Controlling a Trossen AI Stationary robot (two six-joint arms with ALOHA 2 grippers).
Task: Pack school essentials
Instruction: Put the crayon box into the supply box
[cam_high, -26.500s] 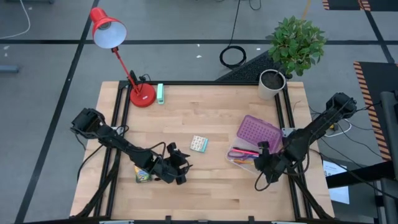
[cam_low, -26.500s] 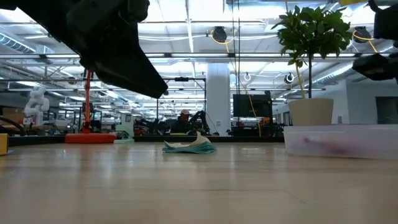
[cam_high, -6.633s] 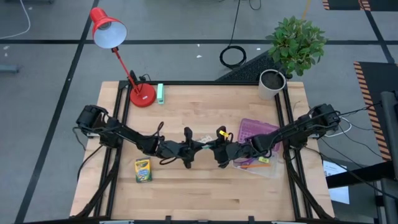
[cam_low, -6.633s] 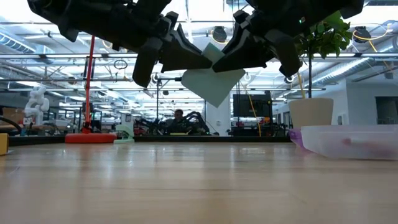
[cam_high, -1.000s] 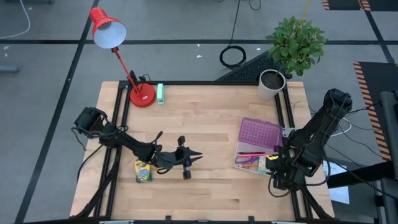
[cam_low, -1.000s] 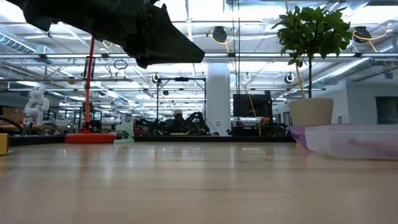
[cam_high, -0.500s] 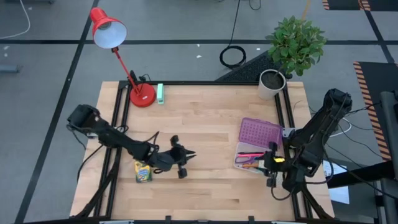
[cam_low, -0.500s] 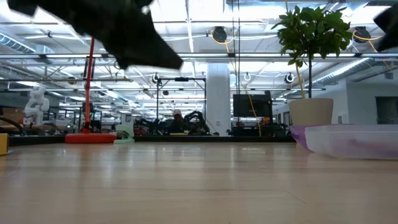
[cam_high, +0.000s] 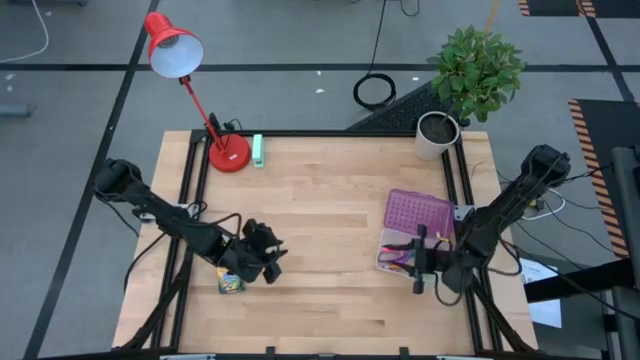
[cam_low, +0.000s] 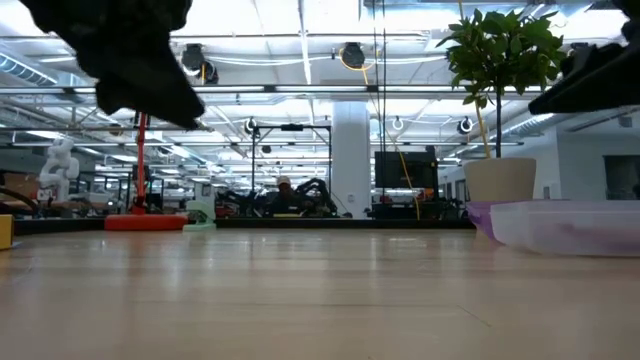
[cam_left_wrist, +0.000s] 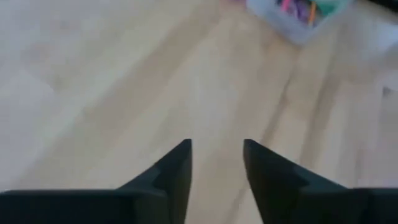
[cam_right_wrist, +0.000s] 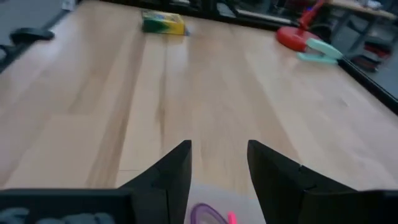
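Note:
The yellow-green crayon box (cam_high: 230, 279) lies flat on the wood near the table's left front; it also shows in the right wrist view (cam_right_wrist: 163, 23). A clear box (cam_high: 403, 254) at the right holds pink and orange pencils and other stationery, and its purple lid (cam_high: 418, 212) lies just behind it. My left gripper (cam_high: 277, 252) hovers open just right of the crayon box, its fingers (cam_left_wrist: 177, 171) pointing toward the table's right with nothing between them. My right gripper (cam_high: 420, 266) is open over the clear box's near edge, pointing toward the table's left.
A red desk lamp (cam_high: 229, 152) and a mint-green block (cam_high: 258, 150) stand at the far left. A potted plant (cam_high: 440, 130) stands at the far right corner. Bare wood (cam_high: 330, 230) lies between the two grippers.
My left gripper has drawn back toward the table's left edge and now sits close beside the crayon box. My right gripper has shifted a little toward the table's left, beside the clear box. The small patterned card is gone from the middle of the table.

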